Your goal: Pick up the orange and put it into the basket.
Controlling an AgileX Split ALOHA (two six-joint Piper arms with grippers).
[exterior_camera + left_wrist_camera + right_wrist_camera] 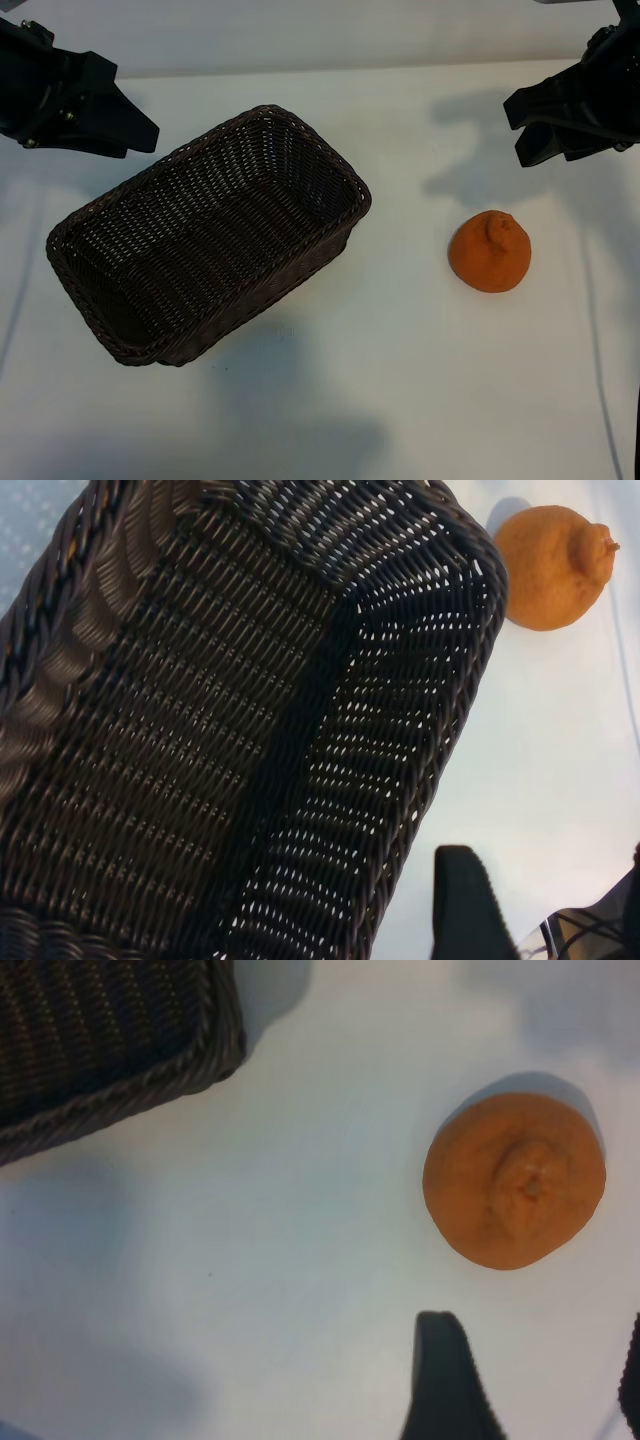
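Basket [110, 338]: set on the table [400, 400] at left of centre, lying diagonally, its near-left corner closest to the camera; nothing is seen inside it.
Orange [489, 252]: placed on the table at right, well apart from the basket, knobby stem end turned up.
Left gripper [135, 135]: held above the table at far left, just beyond the basket's far-left side; fingers are parted and nothing is held.
Right gripper [522, 132]: held above the table at far right, beyond the orange and clear of it; fingers are parted and nothing is gripped.
Table: white, with soft shadows cast on it.
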